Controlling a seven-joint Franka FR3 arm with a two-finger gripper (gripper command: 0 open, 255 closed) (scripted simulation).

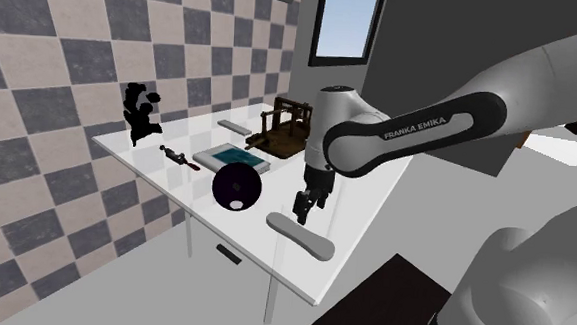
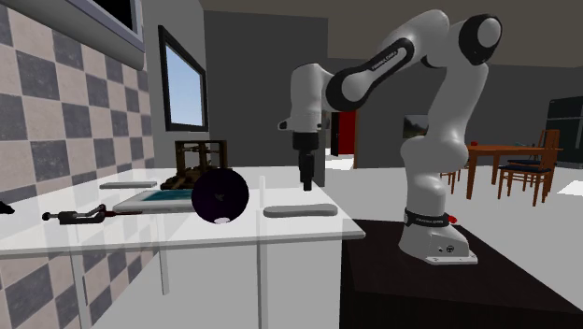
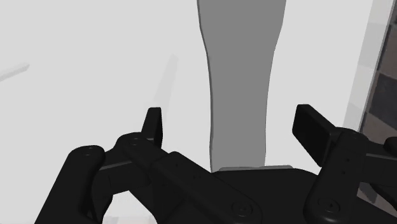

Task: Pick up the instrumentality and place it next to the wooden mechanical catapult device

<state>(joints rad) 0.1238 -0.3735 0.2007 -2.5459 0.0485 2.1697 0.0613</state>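
A flat grey elongated bar [image 1: 300,236] [image 2: 299,210] lies on the white table [image 1: 370,205] near its front edge. My gripper [image 1: 303,209] [image 2: 305,179] hangs a little above the table, over the bar's narrow middle, pointing down. In the wrist view the bar [image 3: 238,76] runs away from between the fingers, and the gripper [image 3: 232,124] is open and touches nothing. The brown wooden catapult [image 1: 283,126] [image 2: 198,159] stands at the back of the table, beyond the gripper.
A dark purple ball [image 1: 237,188] [image 2: 220,196] sits beside a teal-topped flat tray [image 1: 232,160]. A red and black tool [image 1: 177,159], a black figurine [image 1: 139,112] and a small grey bar [image 1: 235,126] lie toward the checkered wall.
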